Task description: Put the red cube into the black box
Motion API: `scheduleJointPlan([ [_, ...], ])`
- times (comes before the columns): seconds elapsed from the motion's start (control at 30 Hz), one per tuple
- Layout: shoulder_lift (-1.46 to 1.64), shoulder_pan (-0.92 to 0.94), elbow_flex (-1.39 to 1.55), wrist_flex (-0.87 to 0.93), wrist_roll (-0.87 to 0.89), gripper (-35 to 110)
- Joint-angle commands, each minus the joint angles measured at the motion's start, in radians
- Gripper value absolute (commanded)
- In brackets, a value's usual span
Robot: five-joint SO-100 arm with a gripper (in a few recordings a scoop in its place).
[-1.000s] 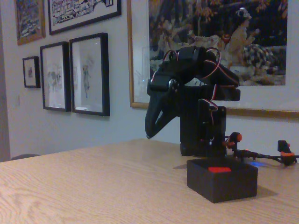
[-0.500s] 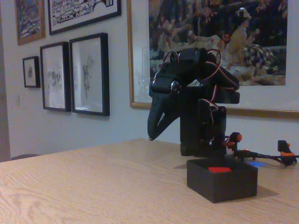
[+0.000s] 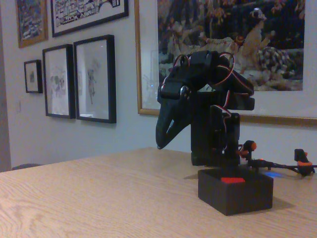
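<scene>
1. Framed pictures (image 3: pixel 94 78) are hanging behind a wooden worktop (image 3: pixel 99 198).
2. The tool (image 3: pixel 163 141) is hanging with fingers slightly apart, holding nothing.
3. The red cube (image 3: pixel 232 180) is sitting inside the black box (image 3: pixel 235 196), at the tool's four o'clock.

You have a table (image 3: pixel 99 198) of light wood with visible grain and a smooth, low-sheen top. Near its right edge, the black box (image 3: pixel 235 196) looks like matt plastic with thick walls. The red cube (image 3: pixel 232 180) inside shows a plain matt face. The gripper (image 3: pixel 162 141) and arm (image 3: pixel 213 119) read as black plastic, slightly glossy. The framed pictures (image 3: pixel 94 78) carry reflective glazing.
</scene>
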Motion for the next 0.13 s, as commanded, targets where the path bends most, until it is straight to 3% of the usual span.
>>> scheduleJointPlan([
  [0.0,0.018,-0.008,0.003,0.008,0.009,-35],
  [0.1,0.018,-0.005,0.003,0.008,0.014,-34],
])
